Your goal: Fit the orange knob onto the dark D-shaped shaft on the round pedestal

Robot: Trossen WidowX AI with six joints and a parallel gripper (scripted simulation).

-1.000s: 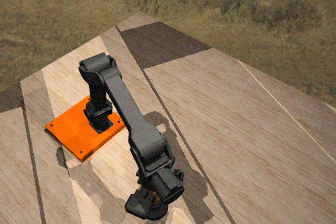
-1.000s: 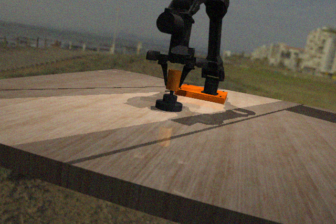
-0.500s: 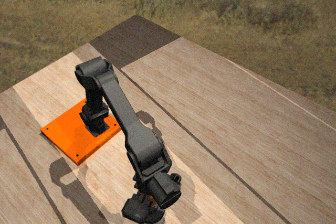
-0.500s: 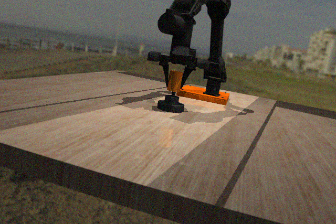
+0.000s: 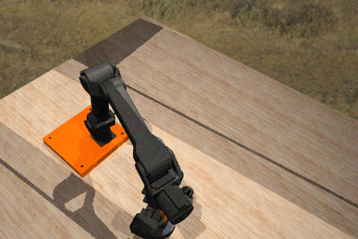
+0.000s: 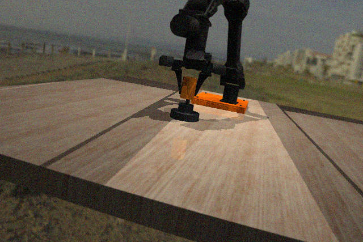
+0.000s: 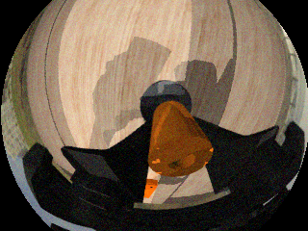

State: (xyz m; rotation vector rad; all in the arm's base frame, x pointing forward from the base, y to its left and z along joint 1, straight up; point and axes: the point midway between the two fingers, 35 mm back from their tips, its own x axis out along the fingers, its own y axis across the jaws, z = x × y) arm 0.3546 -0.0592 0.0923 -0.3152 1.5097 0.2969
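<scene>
1. Near the centre of the exterior view, the orange knob [image 6: 188, 88] [image 7: 179, 140] [image 5: 164, 216] is gripped between the fingers of the gripper [image 6: 188, 93] [image 7: 171, 122].
2. The knob is held above the round pedestal [image 6: 184, 114] [image 7: 166, 93], with part of the dark shaft [image 6: 188, 101] exposed below it.
3. At the lower middle of the top view, the knob is mostly hidden by the arm [image 5: 141, 132] [image 6: 197, 40].
4. At the left of that view, the arm is carried by an orange base plate [image 5: 63, 140] [image 6: 209, 101].

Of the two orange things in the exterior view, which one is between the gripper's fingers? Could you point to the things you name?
The knob [image 5: 164, 215] [image 6: 188, 88] [image 7: 175, 140], raised above the table; the flat plate lies under the arm's base.
</scene>
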